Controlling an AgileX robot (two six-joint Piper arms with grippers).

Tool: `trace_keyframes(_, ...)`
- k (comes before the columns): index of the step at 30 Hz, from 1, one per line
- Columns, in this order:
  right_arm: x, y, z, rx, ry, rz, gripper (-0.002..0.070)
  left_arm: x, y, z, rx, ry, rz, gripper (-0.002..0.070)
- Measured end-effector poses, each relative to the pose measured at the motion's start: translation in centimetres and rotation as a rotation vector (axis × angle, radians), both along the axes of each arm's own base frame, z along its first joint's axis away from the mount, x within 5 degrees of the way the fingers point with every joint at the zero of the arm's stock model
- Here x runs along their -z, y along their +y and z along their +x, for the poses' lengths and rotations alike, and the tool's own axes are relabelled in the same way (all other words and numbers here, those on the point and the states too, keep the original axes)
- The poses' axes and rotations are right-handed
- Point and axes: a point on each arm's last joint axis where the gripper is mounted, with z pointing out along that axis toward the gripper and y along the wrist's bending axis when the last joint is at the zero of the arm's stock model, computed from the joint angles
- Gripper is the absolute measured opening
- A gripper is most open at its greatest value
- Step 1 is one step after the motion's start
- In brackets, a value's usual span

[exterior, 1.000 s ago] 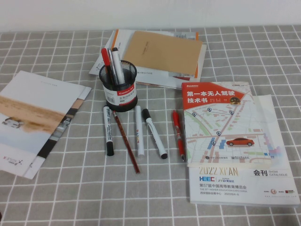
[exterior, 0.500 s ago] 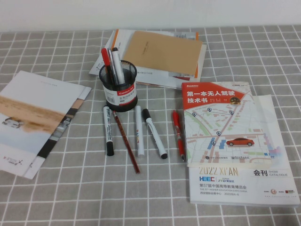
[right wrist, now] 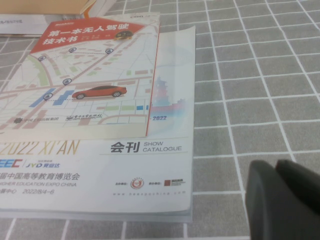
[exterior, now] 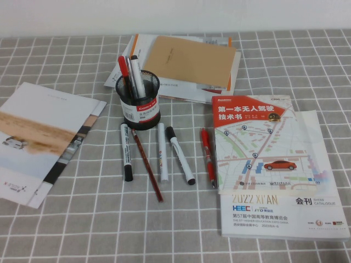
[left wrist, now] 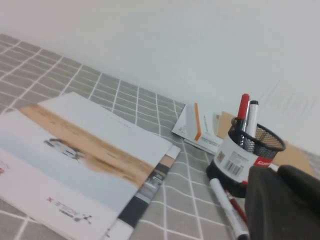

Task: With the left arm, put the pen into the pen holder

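Observation:
The pen [exterior: 126, 152], a white marker with black print, black cap and black end, lies on the checked cloth just in front of the black mesh pen holder [exterior: 138, 104], which holds a red pen and two markers. In the left wrist view the pen [left wrist: 224, 202] lies beside the holder [left wrist: 245, 157]. My left gripper [left wrist: 278, 172] is shut and empty, off to the pen's side and above the cloth. My right gripper [right wrist: 276, 167] is shut and empty above bare cloth, beside the catalogue. Neither gripper shows in the high view.
Beside the pen lie a red-brown pencil [exterior: 147, 164], an all-white pen [exterior: 162, 152], a plainer black-capped marker [exterior: 180, 155] and a red pen [exterior: 207, 157]. A catalogue [exterior: 274, 175] lies at the right, a brochure [exterior: 38, 137] at the left, and envelopes and papers [exterior: 186, 63] behind the holder.

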Motion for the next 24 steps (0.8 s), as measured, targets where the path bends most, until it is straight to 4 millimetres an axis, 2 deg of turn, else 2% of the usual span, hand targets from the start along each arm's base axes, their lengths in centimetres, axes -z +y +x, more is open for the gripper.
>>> trace_keyframes(4,0.0,0.0,0.0,0.0,0.0,0.0,-0.0013,0.1,0.0,0.0,-0.002,0.029,-0.087,0.0)
trace_keyframes(7,0.0,0.0,0.0,0.0,0.0,0.0,-0.0013,0.0,-0.1,0.4,-0.006,0.168,-0.142,0.0)
trace_keyframes(10,0.0,0.0,0.0,0.0,0.0,0.0,-0.0013,-1.7,-0.3,1.1,-0.01,0.308,-0.146,0.0)
trace_keyframes(16,0.0,0.0,0.0,0.0,0.0,0.0,-0.0013,-5.1,-0.9,3.8,0.021,0.616,-0.02,0.0)
trace_keyframes(19,0.0,0.0,0.0,0.0,0.0,0.0,-0.0013,-5.8,-1.3,5.5,0.078,0.792,0.069,0.0)
trace_keyframes(24,0.0,0.0,0.0,0.0,0.0,0.0,-0.0013,-6.6,-2.2,8.8,0.169,0.958,0.148,0.0)
